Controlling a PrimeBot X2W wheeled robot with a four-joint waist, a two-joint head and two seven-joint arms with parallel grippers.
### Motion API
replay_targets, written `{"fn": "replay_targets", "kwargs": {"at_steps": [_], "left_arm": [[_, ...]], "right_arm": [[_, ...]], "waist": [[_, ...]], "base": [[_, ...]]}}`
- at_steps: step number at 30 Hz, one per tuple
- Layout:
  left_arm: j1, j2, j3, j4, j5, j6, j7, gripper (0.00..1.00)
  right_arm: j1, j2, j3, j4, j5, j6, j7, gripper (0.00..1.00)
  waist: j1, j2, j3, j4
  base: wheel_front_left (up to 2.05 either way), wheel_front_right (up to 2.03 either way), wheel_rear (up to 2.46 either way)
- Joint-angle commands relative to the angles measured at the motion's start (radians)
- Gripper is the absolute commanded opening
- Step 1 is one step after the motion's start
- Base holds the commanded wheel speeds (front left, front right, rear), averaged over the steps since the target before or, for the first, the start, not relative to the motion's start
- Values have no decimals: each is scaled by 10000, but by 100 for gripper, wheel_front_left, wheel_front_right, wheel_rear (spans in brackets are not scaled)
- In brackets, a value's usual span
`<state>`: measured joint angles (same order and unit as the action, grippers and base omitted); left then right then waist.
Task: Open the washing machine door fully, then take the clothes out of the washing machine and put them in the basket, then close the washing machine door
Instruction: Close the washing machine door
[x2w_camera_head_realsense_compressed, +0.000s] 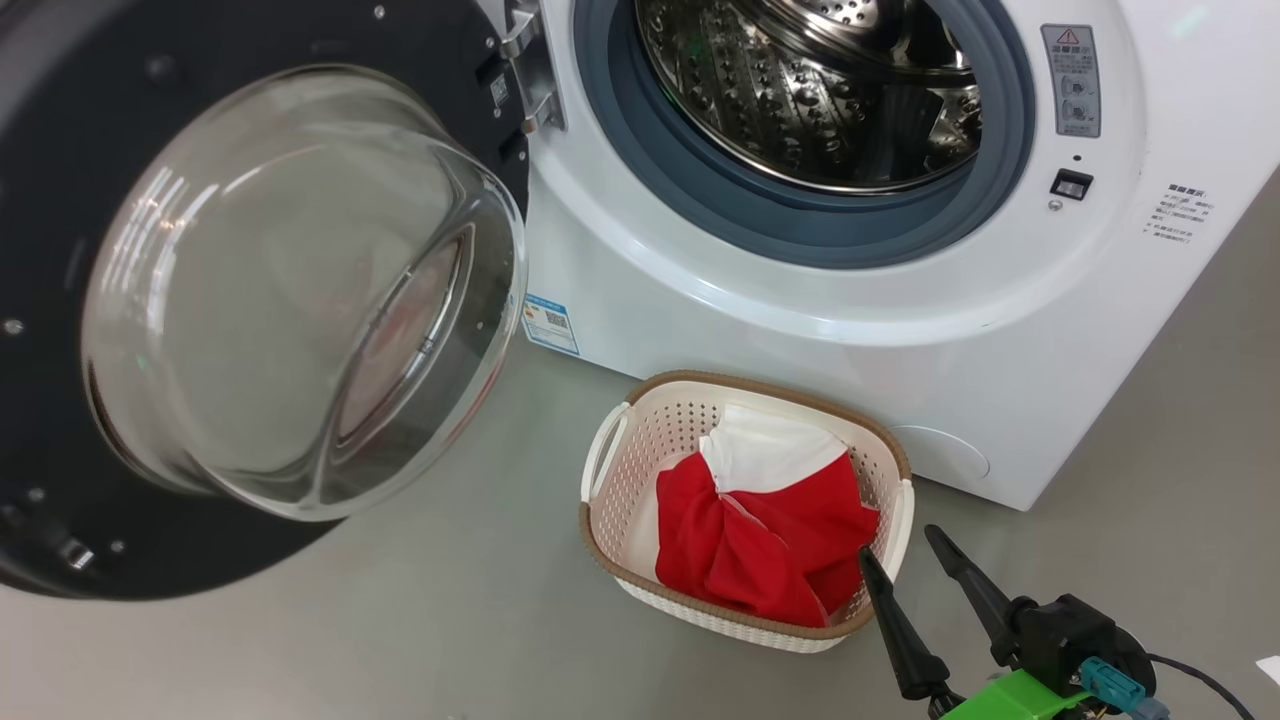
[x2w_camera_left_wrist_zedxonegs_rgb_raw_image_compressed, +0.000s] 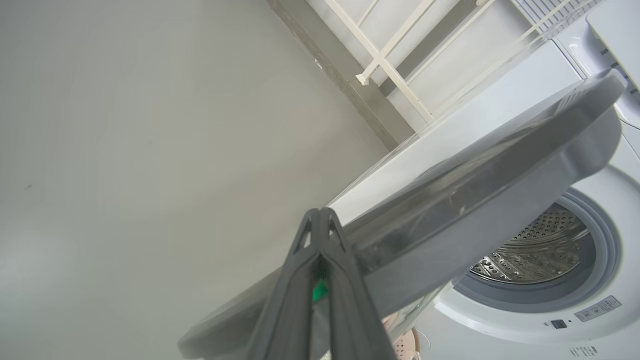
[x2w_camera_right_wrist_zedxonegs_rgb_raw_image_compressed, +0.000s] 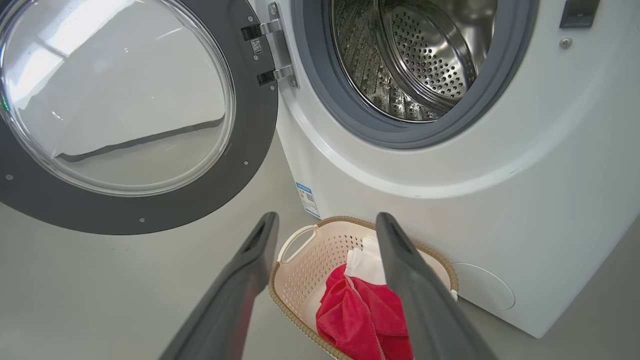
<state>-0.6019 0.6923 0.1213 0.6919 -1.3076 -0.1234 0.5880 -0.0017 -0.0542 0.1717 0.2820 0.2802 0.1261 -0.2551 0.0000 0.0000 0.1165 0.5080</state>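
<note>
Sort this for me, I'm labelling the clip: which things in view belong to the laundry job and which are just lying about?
Job: washing machine, door, clothes, basket.
Just about: white rack, blue sticker on the machine's front.

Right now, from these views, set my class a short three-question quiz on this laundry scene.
1. True or false: the bright red and white clothes lie inside the steel perforated drum.
2. The right gripper is: A open, B shut on cloth, C shut empty.
3. Fill in: the round black-rimmed glass door of the white washing machine stands ____.
Key: 1 false, they lie in the cream perforated basket; 2 A; 3 open.
</note>
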Motion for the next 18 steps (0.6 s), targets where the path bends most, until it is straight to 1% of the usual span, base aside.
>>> {"fn": "replay_targets", "kwargs": {"at_steps": [1,10,15,16,18], "left_arm": [[118,549,78,-530,-206,-72,220,0],[1322,868,-478,-2612,-1312,-73,941,0],[1846,1004,-634,-3826,-1790,-73,1078,0],[1846,1004,-634,-3826,-1790,-73,1078,0],[2010,1034,-726,-4258,-1931,-73,1147,0]], "right_arm": [[-91,39,188,-289,-16,46,-67,100],[29,39,138,-347,129,46,-67,100],[64,39,127,-388,230,46,-67,100],[64,39,127,-388,230,46,-67,100],[81,39,109,-406,263,46,-67,100]], "waist": [[0,0,-49,-19],[0,0,-344,-123],[0,0,-442,-232],[0,0,-442,-232],[0,0,-473,-286]], "base": [[0,0,0],[0,0,0],[0,0,0],[0,0,0],[0,0,0]]}}
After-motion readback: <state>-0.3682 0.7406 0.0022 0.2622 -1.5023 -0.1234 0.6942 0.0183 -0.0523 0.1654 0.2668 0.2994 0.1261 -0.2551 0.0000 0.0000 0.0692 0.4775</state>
